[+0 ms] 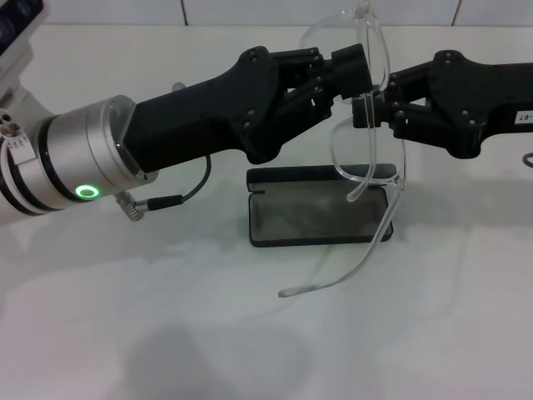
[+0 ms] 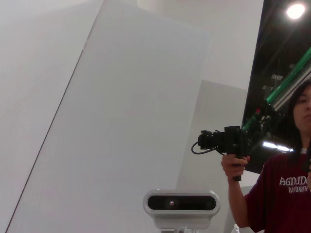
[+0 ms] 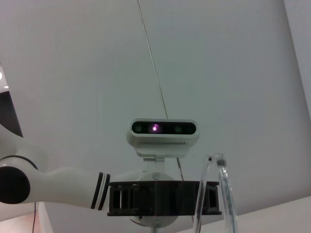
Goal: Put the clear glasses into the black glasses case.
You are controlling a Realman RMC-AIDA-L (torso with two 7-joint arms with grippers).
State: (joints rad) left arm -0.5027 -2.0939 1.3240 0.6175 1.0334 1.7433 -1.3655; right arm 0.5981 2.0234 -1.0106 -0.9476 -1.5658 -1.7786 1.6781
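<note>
The clear glasses (image 1: 372, 50) hang upright in the air over the table, their thin arms trailing down toward the front. My left gripper (image 1: 360, 71) reaches in from the left and is shut on the upper part of the lens. My right gripper (image 1: 368, 110) comes in from the right just below it and is shut on the glasses too. Below them the black glasses case (image 1: 321, 215) lies open on the white table, grey lining up, lid at the back. A piece of the clear glasses (image 3: 222, 194) shows in the right wrist view.
A black cable with a plug (image 1: 158, 202) hangs from my left arm near the case's left side. In the left wrist view a person (image 2: 286, 189) holds a camera. The white table (image 1: 125, 317) runs wide around the case.
</note>
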